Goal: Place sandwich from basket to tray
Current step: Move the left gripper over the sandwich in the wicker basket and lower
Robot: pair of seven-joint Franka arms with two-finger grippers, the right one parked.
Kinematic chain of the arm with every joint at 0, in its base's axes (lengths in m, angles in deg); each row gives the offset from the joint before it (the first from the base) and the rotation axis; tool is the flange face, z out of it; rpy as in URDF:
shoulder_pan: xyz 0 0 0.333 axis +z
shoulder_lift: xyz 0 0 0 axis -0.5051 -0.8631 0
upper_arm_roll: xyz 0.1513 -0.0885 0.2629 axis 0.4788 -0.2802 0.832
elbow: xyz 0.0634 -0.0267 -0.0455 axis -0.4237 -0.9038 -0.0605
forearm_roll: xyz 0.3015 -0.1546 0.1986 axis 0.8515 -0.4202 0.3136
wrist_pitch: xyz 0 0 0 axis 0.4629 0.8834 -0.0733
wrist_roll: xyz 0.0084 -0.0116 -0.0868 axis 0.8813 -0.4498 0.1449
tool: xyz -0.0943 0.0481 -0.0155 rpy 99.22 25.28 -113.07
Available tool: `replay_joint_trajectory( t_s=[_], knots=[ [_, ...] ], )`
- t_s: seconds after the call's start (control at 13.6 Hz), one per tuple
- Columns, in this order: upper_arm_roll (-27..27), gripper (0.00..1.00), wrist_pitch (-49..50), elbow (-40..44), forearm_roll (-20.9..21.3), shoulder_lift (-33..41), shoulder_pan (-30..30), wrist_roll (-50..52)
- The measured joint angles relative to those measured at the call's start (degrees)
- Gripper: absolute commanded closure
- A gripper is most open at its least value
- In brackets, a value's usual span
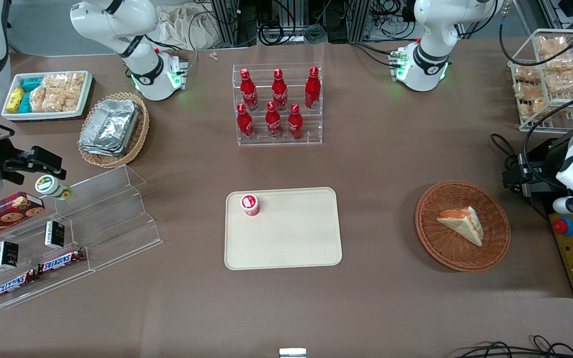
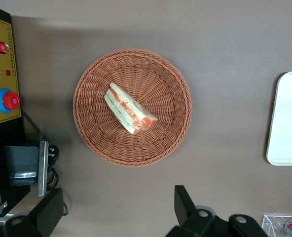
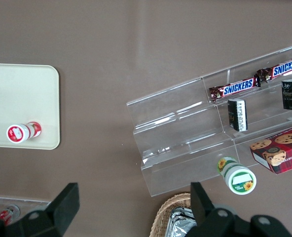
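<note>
Hovering high over basket (image 2: 132, 107), gripper (image 2: 117, 210) fingers (image 2: 184, 201) spread apart, empty, lining up on sandwich (image 2: 129, 115) inside; tray (image 1: 282, 228) awaits.

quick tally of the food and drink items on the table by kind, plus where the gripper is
red bottles in the clear rack: 6
sandwich in the basket: 1
red-capped cup on the tray: 1
Snickers bars: 2
green-lidded cup: 1
cookie box: 1
total: 12
The gripper is open, above the table beside the basket.
</note>
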Motion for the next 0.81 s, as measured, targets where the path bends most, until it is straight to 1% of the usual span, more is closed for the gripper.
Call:
replay_joint_trajectory(
  t_s=[0.29, 0.52, 0.66, 0.81],
  knots=[
    [0.0, 0.0, 0.2, 0.0, 0.0, -0.2, 0.0, 0.8],
    [0.1, 0.0, 1.2, -1.4, 0.0, -0.8, 0.2, 6.2],
    [0.1, 0.0, -2.3, -4.6, 0.0, -1.3, 0.2, 13.6],
    [0.1, 0.0, -10.0, -10.3, 0.0, -1.4, 0.2, 20.8]
  ],
)
